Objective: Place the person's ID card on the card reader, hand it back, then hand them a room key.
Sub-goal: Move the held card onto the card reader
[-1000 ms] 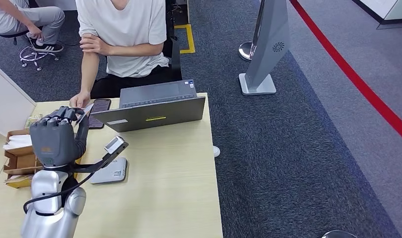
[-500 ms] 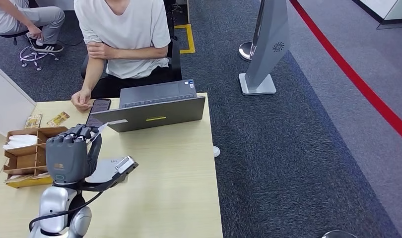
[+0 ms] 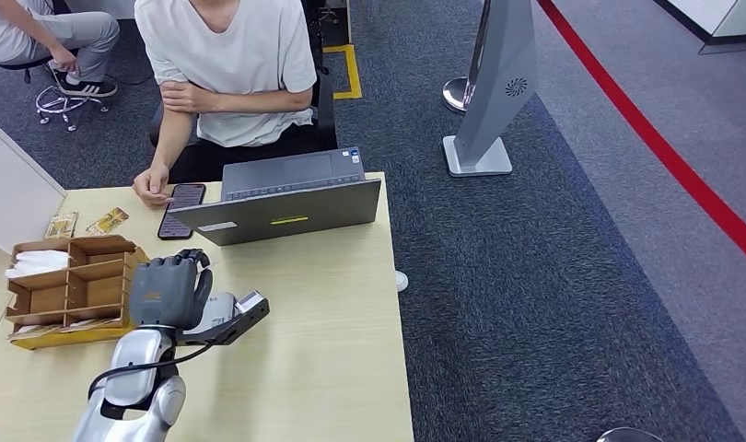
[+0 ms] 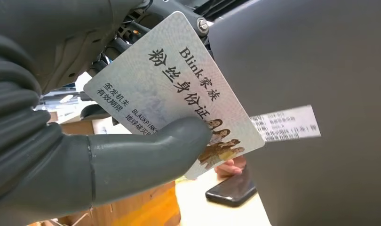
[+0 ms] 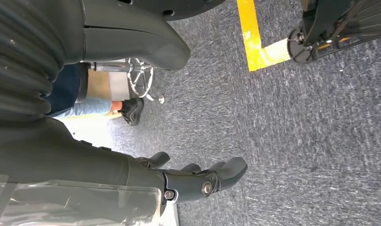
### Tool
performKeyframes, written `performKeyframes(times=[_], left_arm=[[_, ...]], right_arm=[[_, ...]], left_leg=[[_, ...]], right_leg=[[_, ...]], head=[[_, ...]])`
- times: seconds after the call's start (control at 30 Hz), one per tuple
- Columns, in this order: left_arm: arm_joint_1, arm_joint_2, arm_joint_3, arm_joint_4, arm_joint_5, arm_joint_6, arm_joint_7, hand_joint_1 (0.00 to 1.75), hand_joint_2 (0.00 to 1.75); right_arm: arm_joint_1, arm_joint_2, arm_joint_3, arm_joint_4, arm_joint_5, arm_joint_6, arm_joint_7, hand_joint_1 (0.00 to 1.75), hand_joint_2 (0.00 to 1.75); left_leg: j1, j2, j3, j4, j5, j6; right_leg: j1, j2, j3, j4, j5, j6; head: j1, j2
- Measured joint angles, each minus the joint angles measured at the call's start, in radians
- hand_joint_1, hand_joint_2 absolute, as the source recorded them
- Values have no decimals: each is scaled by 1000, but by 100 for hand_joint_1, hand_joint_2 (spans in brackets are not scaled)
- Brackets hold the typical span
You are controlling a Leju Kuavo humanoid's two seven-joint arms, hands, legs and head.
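We see even, bright indoor light in the head view, with soft, faint shadows on the table (image 3: 314,368) and sharp detail across the carpet (image 3: 553,276). In the left wrist view the ID card (image 4: 174,89) is crisp and readable, while the phone (image 4: 231,190) behind it is soft. In the right wrist view a pale patch near the left edge is overexposed.

Pale glossy plastic ID card (image 4: 172,89) with printed black lettering, pinched by the matt grey rubbery left hand (image 4: 61,141); light smooth wood-laminate table (image 3: 323,368); matt grey metal-look laptop lid (image 3: 282,216); brown cardboard divided box (image 3: 70,285); rough dark-grey woven carpet (image 3: 535,276); glossy black phone (image 3: 180,210).
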Motion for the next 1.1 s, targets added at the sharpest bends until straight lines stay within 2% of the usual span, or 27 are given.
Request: performKeyframes(times=[0.27,0.63,1.1], left_arm=[[-11,-2,-23,38,1,-55,15,175,175],[-24,4,-44,73,8,-86,27,175,175],[77,84,-48,-33,-36,-84,66,175,175]], right_arm=[[0,-4,0,0,0,5,1,0,175],[0,-11,0,0,-5,6,2,0,175],[2,-14,-5,0,-22,8,7,0,175]], left_leg=[[0,0,0,0,0,0],[0,0,0,0,0,0],[0,0,-1,0,0,0]], right_leg=[[0,0,0,0,0,0],[0,0,0,0,0,0],[0,0,0,0,0,0]], head=[[0,0],[0,0],[0,0]])
